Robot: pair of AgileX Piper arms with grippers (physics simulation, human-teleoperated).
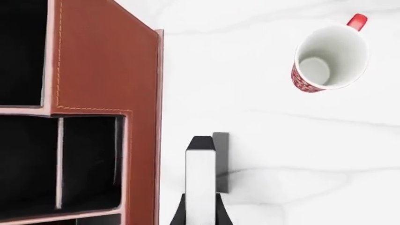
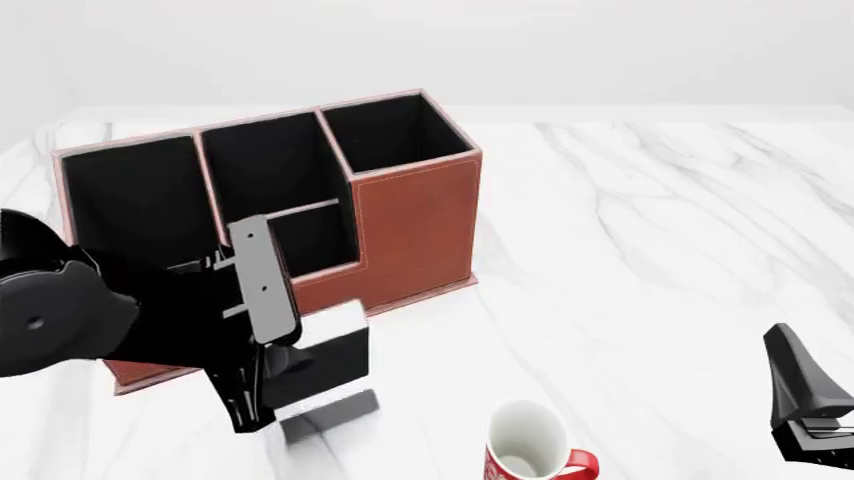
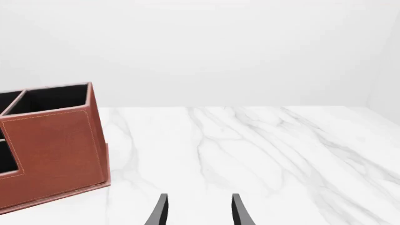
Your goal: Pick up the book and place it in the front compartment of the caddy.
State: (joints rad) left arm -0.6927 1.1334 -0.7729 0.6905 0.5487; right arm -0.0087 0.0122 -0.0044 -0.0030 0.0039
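Observation:
My left gripper (image 2: 274,345) is shut on the book (image 2: 327,352), a thin black book with white page edges, and holds it above the table just in front of the caddy (image 2: 414,225). In the left wrist view the book (image 1: 201,178) shows edge-on between the fingers (image 1: 178,214), beside the caddy's brown outer wall (image 1: 106,61). The front compartment (image 1: 87,159) lies just across that wall, with a thin partition (image 1: 59,161) behind it. It also shows in the front view (image 2: 318,240). My right gripper (image 3: 198,213) is open and empty, low at the right (image 2: 801,395).
A red-and-white mug (image 2: 527,448) stands upright on the white marble table (image 2: 641,250), near its front edge and right of the book. It also shows in the left wrist view (image 1: 328,58). The caddy shows in the right wrist view (image 3: 53,150).

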